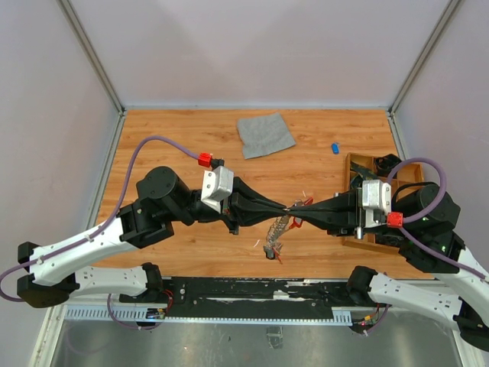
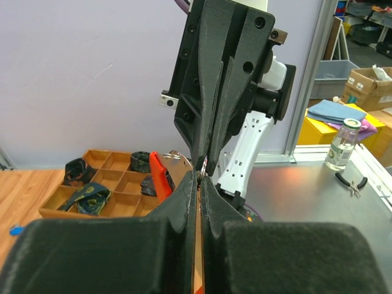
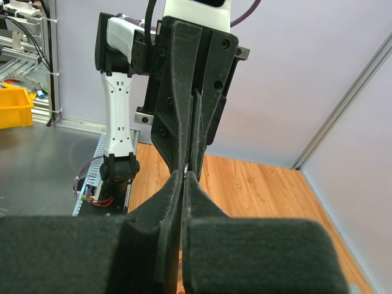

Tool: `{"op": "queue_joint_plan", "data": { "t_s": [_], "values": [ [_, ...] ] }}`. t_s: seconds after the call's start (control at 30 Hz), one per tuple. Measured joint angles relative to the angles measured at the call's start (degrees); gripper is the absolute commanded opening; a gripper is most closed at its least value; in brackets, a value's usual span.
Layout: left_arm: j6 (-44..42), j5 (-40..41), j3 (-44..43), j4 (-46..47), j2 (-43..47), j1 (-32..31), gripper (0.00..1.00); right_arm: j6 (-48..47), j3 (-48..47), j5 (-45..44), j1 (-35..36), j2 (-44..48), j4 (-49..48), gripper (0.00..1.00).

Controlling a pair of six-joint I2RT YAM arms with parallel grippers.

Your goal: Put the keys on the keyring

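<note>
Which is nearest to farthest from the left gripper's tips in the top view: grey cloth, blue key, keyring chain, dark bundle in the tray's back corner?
1. keyring chain: hangs just below the left gripper tips.
2-3. grey cloth, back centre, and blue key, back right: too close to call.
4. dark bundle: back corner of the tray, far right.

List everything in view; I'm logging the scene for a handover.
grey cloth: one, grey, far middle of the table.
wooden tray: one, brown, right edge, dark items inside.
small blue item: one, blue, far right, beside the tray.
keyring: one, red, mid-table.
chain: one, silvery, mid-table, running toward the near edge.
left gripper: one, black, shut, tip to tip with the right.
right gripper: one, black, shut, mid-table.
</note>
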State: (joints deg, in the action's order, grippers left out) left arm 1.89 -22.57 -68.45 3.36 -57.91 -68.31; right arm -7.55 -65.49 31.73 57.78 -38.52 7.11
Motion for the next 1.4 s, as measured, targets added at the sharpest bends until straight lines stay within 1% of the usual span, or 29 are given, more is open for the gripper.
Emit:
{"op": "queue_joint_plan", "data": {
  "t_s": [0.1,0.17,0.33,0.4,0.5,0.77,1.07,1.23,1.3,1.4],
  "values": [
    [0.0,-0.2,0.0,0.0,0.0,0.0,0.01,0.0,0.0,0.0,0.0,0.0,0.0,0.01],
    [0.0,-0.3,0.0,0.0,0.0,0.0,0.00,0.0,0.0,0.0,0.0,0.0,0.1,0.04],
    [0.3,-0.5,0.0,0.0,0.0,0.0,0.01,-0.2,0.0,0.0,0.0,0.4,0.6,0.27],
    [0.9,-0.5,0.0,0.0,0.0,0.0,0.01,-0.7,0.0,-0.4,0.0,0.9,0.7,0.32],
    [1.5,-0.6,0.2,0.0,0.3,0.0,0.00,-1.7,0.0,-2.1,0.0,2.5,1.9,0.35],
    [2.3,-0.7,0.6,-0.1,1.6,0.0,0.00,-3.4,-0.9,-4.9,0.0,4.5,6.0,0.37],
    [0.7,-0.5,-1.1,-4.8,-0.7,0.0,0.00,-4.9,-5.3,-1.5,0.0,0.8,11.8,0.34],
    [-0.4,-0.4,-3.0,-7.3,-2.3,0.0,0.00,-5.2,-5.4,0.2,0.0,0.6,13.3,0.26],
    [-0.6,-0.4,-3.5,-8.0,-2.8,0.0,0.00,-5.5,-5.4,0.6,0.0,0.3,14.2,0.25],
    [-0.9,-0.4,-3.7,-9.1,-3.1,0.0,0.00,-6.1,-6.4,0.9,0.0,-0.8,15.7,0.27]
  ]
}}
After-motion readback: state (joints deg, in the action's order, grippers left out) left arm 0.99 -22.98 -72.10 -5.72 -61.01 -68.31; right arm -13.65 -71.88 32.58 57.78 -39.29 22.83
